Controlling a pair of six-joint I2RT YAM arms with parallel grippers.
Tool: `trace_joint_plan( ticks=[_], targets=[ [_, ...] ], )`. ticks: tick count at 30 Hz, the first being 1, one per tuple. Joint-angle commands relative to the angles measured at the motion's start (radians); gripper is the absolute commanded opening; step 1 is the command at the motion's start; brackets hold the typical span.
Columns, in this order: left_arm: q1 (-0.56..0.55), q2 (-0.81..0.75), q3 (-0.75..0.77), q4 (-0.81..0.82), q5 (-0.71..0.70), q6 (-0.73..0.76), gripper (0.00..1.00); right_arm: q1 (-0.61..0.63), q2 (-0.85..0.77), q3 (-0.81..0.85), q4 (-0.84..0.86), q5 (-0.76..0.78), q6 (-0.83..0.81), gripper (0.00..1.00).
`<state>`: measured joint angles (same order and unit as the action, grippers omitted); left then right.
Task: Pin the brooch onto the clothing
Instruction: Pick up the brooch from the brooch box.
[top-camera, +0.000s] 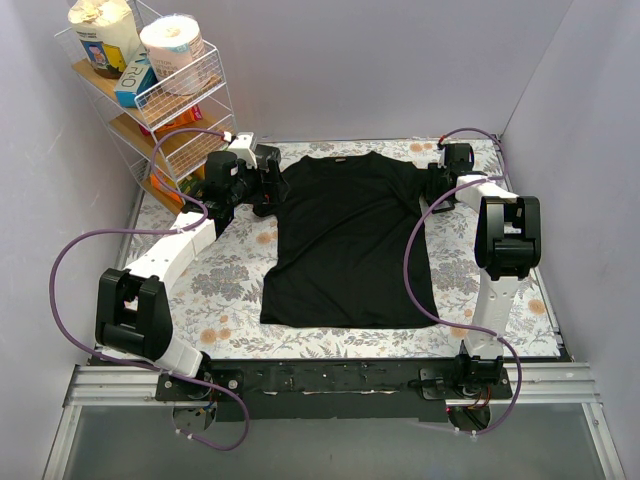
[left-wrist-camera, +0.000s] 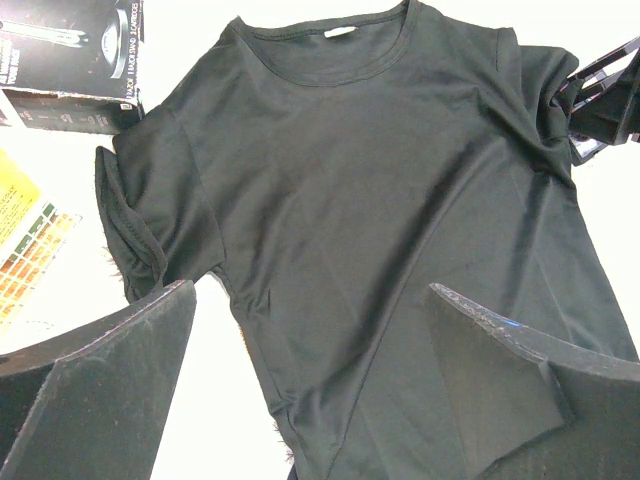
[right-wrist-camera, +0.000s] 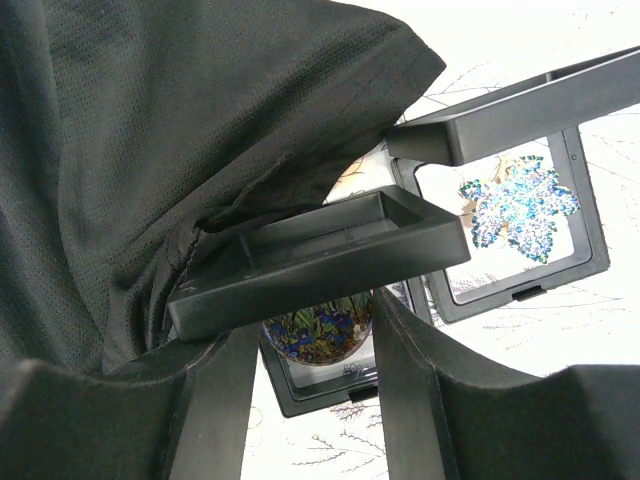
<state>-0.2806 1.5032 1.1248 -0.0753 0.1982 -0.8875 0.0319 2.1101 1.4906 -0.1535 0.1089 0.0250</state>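
The black T-shirt (top-camera: 345, 240) lies flat on the floral table and also shows in the left wrist view (left-wrist-camera: 380, 180) and the right wrist view (right-wrist-camera: 150, 130). My left gripper (top-camera: 268, 190) is open and empty, its jaws wide apart (left-wrist-camera: 310, 350) above the shirt's side, by the sleeve. My right gripper (top-camera: 440, 172) is at the other sleeve. It has closed partway, with its fingers (right-wrist-camera: 415, 380) on either side of a round brooch (right-wrist-camera: 320, 338) with a blue and green flower pattern. The brooch lies in an open black frame box whose raised lid (right-wrist-camera: 320, 255) hides the fingertips.
A second open frame box (right-wrist-camera: 590, 265) with a blue sparkly leaf ornament (right-wrist-camera: 520, 215) sits right behind the first. A wire rack (top-camera: 150, 90) with paper rolls and boxes stands at the back left, a black carton (left-wrist-camera: 70, 60) beside the shirt's shoulder. Walls enclose the table.
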Motion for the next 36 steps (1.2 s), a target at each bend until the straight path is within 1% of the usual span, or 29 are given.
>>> trace_joint_plan(
  ticks=[1,3,5,12,18,23,26,29,32,36],
  targets=[
    [0.003,-0.057,0.030,-0.004,-0.005,0.007,0.98,0.003,0.015,-0.012,-0.049,0.009,0.001,0.42],
    [0.004,-0.057,0.030,-0.006,-0.008,0.007,0.98,0.005,-0.009,-0.019,-0.052,-0.003,0.018,0.38],
    [0.003,-0.058,0.030,-0.006,-0.008,0.009,0.98,0.005,-0.036,-0.024,-0.050,-0.012,0.035,0.38],
    [0.003,-0.057,0.030,-0.006,-0.009,0.007,0.98,0.005,-0.081,0.014,-0.084,-0.049,0.075,0.36],
    [0.003,-0.061,0.030,-0.007,-0.009,0.005,0.98,0.005,-0.108,0.017,-0.098,-0.029,0.079,0.36],
    [0.004,-0.064,0.032,-0.007,-0.011,0.005,0.98,0.005,-0.159,-0.036,-0.092,-0.021,0.085,0.36],
    [0.004,-0.064,0.032,-0.011,-0.008,-0.001,0.98,0.010,-0.190,-0.059,-0.073,-0.052,0.089,0.36],
    [0.004,-0.060,0.032,-0.009,0.009,-0.007,0.98,0.036,-0.220,-0.064,-0.103,-0.054,0.087,0.36],
    [0.004,-0.057,0.030,-0.004,0.021,-0.007,0.98,0.082,-0.271,-0.113,-0.087,-0.064,0.076,0.36],
    [0.006,-0.054,0.024,0.006,0.035,-0.007,0.98,0.155,-0.328,-0.153,-0.124,-0.098,0.093,0.36]
  ],
)
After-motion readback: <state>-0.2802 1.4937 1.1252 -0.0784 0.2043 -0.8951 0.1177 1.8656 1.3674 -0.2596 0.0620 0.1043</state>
